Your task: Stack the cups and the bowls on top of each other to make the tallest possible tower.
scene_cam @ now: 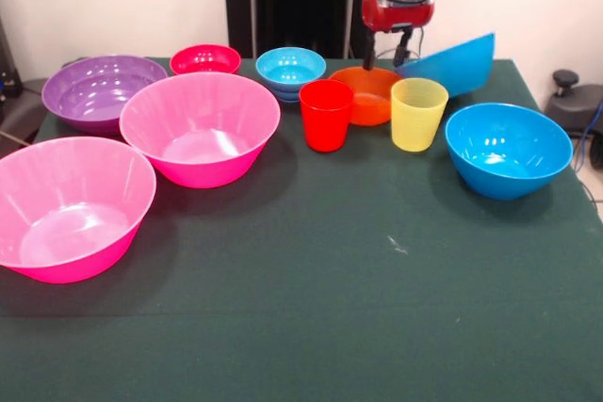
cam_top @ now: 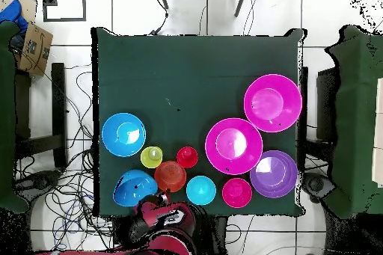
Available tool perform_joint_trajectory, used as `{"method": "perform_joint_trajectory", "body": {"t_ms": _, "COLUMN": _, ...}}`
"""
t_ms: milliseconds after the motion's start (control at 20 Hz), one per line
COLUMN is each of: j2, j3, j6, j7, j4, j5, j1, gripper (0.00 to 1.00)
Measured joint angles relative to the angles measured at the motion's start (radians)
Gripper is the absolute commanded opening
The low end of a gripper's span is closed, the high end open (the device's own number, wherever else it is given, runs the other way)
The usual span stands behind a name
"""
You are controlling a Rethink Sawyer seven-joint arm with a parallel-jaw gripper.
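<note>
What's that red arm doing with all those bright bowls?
The arm's gripper hangs at the table's far edge, just over the small orange bowl, beside a blue bowl that sits tilted on its side. It grips nothing. Only the two small light-blue bowls are stacked: the red cup, the yellow cup and the other bowls all stand apart on the green table.

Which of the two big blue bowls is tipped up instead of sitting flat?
The blue bowl at the back, right beside the pincer, is tilted on edge. The other blue bowl sits flat, nearer the front.
</note>
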State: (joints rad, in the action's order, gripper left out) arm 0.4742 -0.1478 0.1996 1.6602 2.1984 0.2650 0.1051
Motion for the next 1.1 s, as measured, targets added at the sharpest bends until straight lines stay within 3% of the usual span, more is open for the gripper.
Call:
{"method": "perform_joint_trajectory", "body": {"t_ms": 450, "j2": -0.066, "j3": 0.058, "j6": 0.0, "j7": 0.0, "j4": -0.012, "j5": 0.066, "j1": -0.1, "gripper": 1.0}}
{"method": "perform_joint_trajectory", "body": {"t_ms": 1100, "j2": -0.064, "j3": 0.12, "j6": -0.002, "j7": 0.0, "j4": -0.014, "j5": 0.073, "j1": -0.137, "gripper": 1.0}}
